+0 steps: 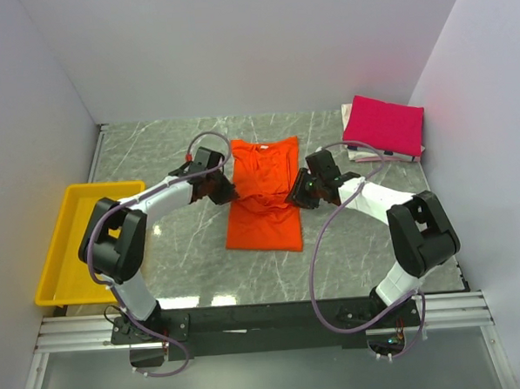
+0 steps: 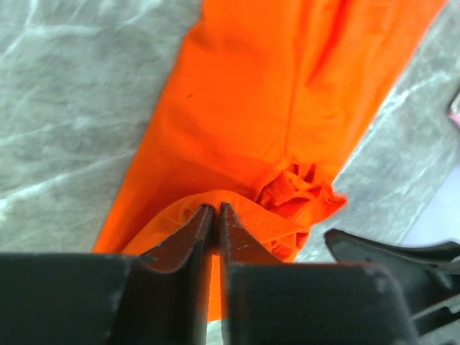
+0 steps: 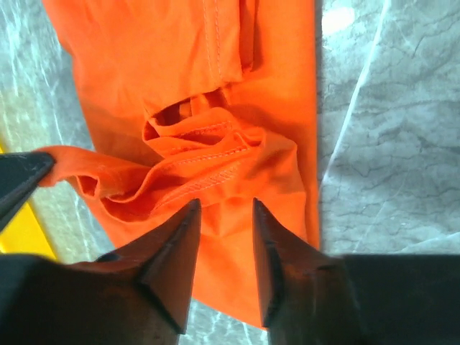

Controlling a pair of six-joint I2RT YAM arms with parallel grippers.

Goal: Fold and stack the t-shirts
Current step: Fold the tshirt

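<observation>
**Orange shirt half folded, pink one done, stack begun**

- The orange shirt (image 1: 263, 213) lies flat on the table (image 1: 153, 156), directly between the two sets of fingers. It is a narrow strip, so the sides look tucked in. The middle is bunched into creases just ahead of both fingertips.
- Its long axis runs from far to near. The collar end points away from the arm bases and the hem lies nearest them.
- The left gripper (image 2: 214, 208) has its fingers nearly together, with only a sliver between them. A raised fold of the strip's edge is pinched at the tips, and the right wrist view shows cloth drawn taut to that tip.
- The right gripper (image 3: 224, 208) has its fingers partly apart over the opposite edge. Cloth lies beneath them but nothing is gripped.
- The pink shirt (image 1: 384, 124) is a neat folded rectangle well beyond the right fingers, at the far corner.
- The yellow tray (image 1: 52, 258) sits well out past the left fingers.
- Judgement: some shirts are finished and stacked. The orange one needs its crosswise fold, and then it needs adding to the stack.
</observation>
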